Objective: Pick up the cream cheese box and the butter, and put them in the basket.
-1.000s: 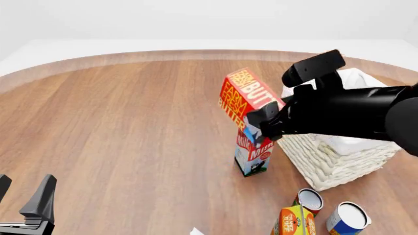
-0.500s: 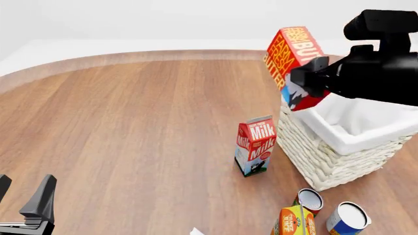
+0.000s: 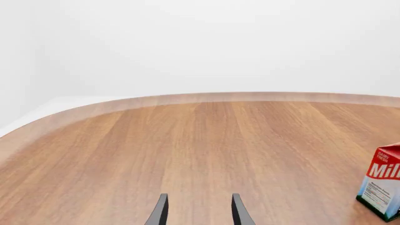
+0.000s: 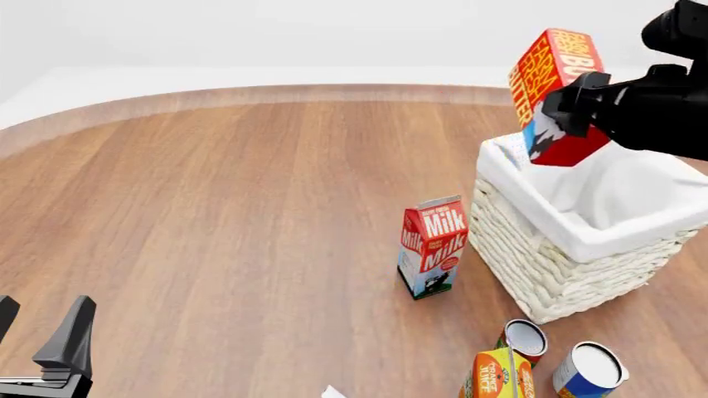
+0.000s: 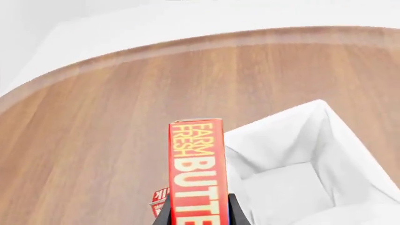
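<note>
My right gripper (image 4: 566, 106) is shut on the butter (image 4: 550, 87), a red box with orange-yellow lettering. It holds the box tilted in the air over the near-left corner of the basket (image 4: 553, 267). In the right wrist view the butter (image 5: 196, 164) stands between the fingers, with the basket's white liner (image 5: 275, 123) below and beyond it. My left gripper (image 4: 39, 330) rests open at the front-left edge of the table, and in its own view the left gripper (image 3: 198, 213) has nothing between its fingers. The cream cheese box is out of view.
A red-and-white milk carton (image 4: 433, 246) stands just left of the basket and also shows as the milk carton (image 3: 382, 183) in the left wrist view. Near the front right are two cans (image 4: 523, 337) and an orange juice carton (image 4: 497, 375). A small white corner (image 4: 332, 391) pokes in at the bottom edge.
My right gripper has carried the butter up and to the right, from in front of the milk carton to above the basket's corner. The left arm has not moved.
</note>
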